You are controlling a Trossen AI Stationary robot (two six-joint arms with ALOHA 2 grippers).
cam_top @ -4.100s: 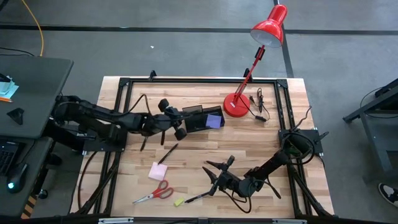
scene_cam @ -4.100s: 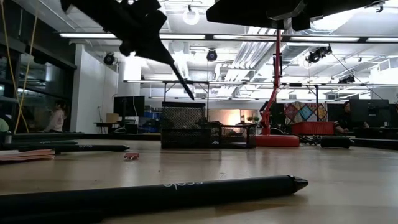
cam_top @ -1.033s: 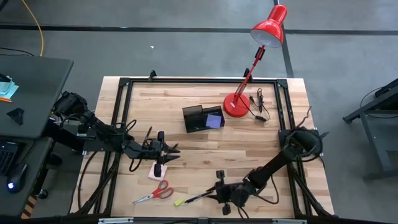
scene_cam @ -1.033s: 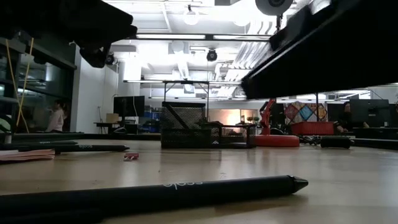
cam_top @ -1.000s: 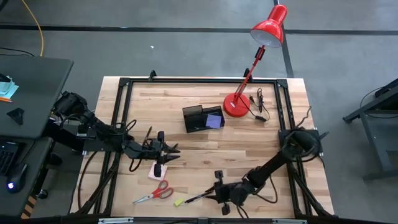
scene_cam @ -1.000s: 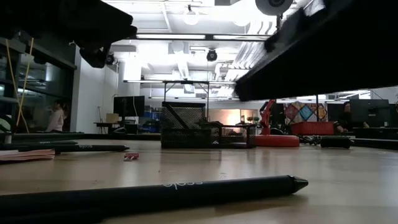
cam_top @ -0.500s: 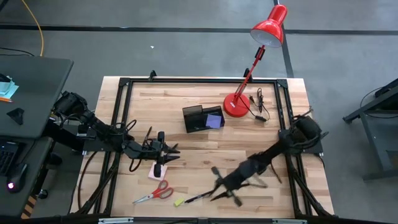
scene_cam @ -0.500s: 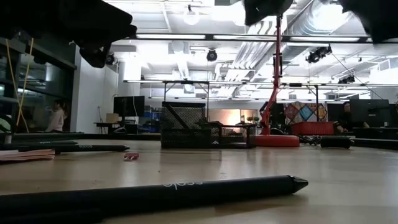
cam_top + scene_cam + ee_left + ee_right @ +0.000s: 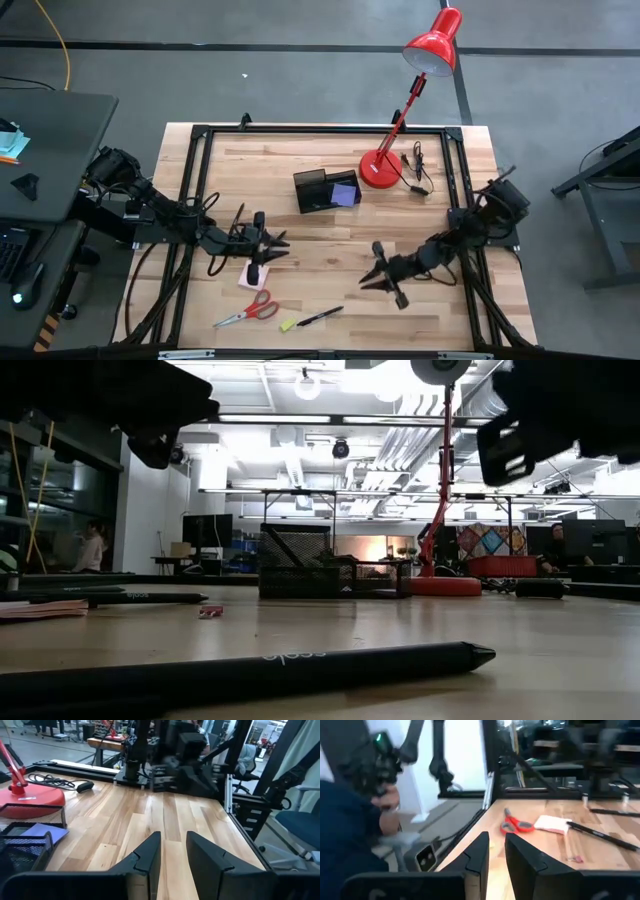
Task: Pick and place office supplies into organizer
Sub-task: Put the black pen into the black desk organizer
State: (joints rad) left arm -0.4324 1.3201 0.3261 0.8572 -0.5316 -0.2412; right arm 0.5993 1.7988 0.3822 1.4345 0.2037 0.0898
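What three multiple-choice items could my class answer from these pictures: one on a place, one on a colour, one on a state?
1. Where is the purple sticky pad?
A. In the organizer
B. Under the scissors
C. On the lamp's base

2. What colour are the handles of the scissors?
A. Blue
B. Red
C. Yellow

3. How is the black pen near the table's front edge?
A. Standing in a compartment
B. Hanging from the lamp
C. Lying flat on the table

Answers:
1. A: the high view shows the purple square inside the black box.
2. B: the finger loops show red on the wood.
3. C: it rests on the boards, apart from the right claw.
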